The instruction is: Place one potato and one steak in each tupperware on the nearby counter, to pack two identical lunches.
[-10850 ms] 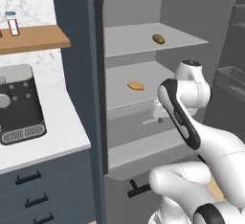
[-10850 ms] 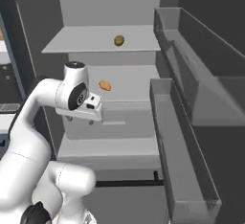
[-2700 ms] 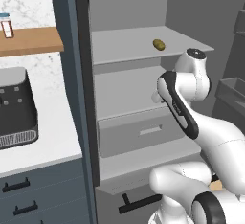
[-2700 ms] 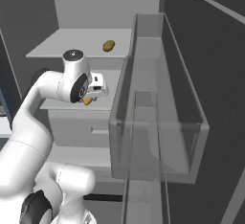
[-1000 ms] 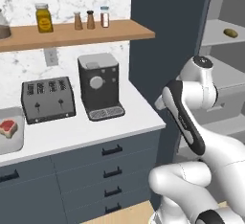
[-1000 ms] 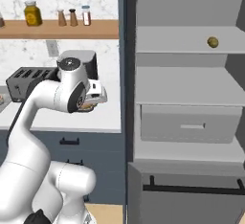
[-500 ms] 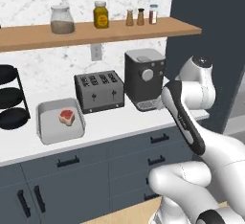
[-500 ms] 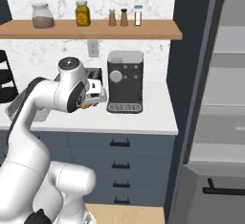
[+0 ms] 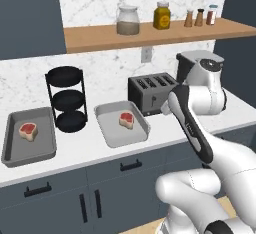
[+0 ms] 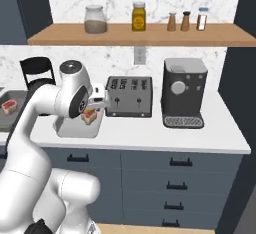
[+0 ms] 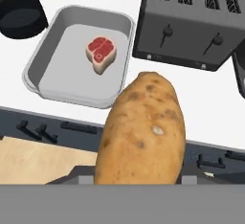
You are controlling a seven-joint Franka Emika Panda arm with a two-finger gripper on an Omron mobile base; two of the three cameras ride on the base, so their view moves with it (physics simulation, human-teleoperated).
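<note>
My gripper [image 10: 95,108] is shut on a large brown potato [image 11: 141,132], held in the air above the front edge of the white counter [image 10: 165,135]. Below and ahead lies a grey tupperware [image 11: 81,98] with one raw steak [image 11: 101,52] in it. From the left base view this tupperware [image 9: 111,139] sits mid-counter with its steak [image 9: 126,119]. A second tupperware [image 9: 10,150] lies further left with another steak [image 9: 28,130]. My fingertips are mostly hidden behind the potato.
A black toaster [image 9: 152,92] stands just right of the nearer tupperware, and a coffee machine [image 10: 184,93] stands beyond it. A black three-tier rack [image 9: 67,100] stands between the two tupperwares. A wooden shelf [image 9: 150,33] with jars hangs above.
The whole picture has swung from the open fridge to the counter, so the base has moved. The potato has gone from the fridge shelf to my gripper.
</note>
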